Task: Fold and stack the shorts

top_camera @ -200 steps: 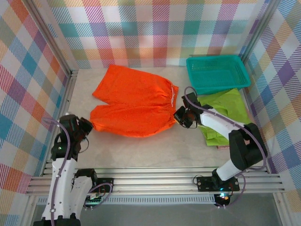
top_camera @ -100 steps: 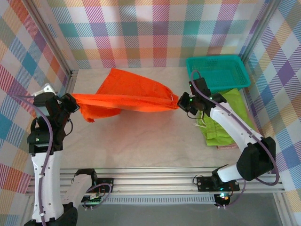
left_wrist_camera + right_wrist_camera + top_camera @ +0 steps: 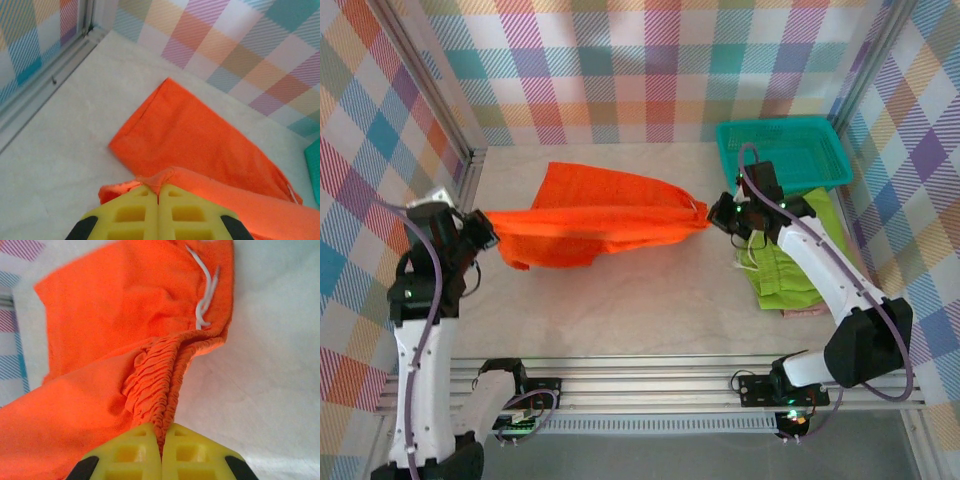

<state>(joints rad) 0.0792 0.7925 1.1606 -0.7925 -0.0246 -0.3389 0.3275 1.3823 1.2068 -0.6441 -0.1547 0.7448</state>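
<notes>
Orange shorts (image 3: 600, 215) hang stretched between two robot arms above the pale table (image 3: 640, 310), inside a booth lined with plaid walls (image 3: 650, 70). The left gripper (image 3: 488, 224), at the left side of the table near the side wall, has its yellow fingers (image 3: 131, 210) pressed together on a fold of orange cloth at the leg end. The right gripper (image 3: 716, 212), right of centre, is pinched tight on the gathered elastic waistband (image 3: 156, 385). Between the two grips the near half of the garment is raised as a taut band, while the far leg (image 3: 200, 135) lies flat on the table toward the back wall. A white drawstring (image 3: 205, 295) trails from the waist just past the right gripper's fingers. On the right side of the table, lime green shorts (image 3: 800, 255) lie folded just in front of a teal basket (image 3: 778, 123) that sits in the far right corner; the right arm reaches across them from above. A thin strip of pink shorts (image 3: 807, 312) shows from under the green pair's near edge. Whether the green cloth touches the basket's front rim cannot be told from above. An aluminium rail (image 3: 650, 385) at the near edge carries both arm bases.
</notes>
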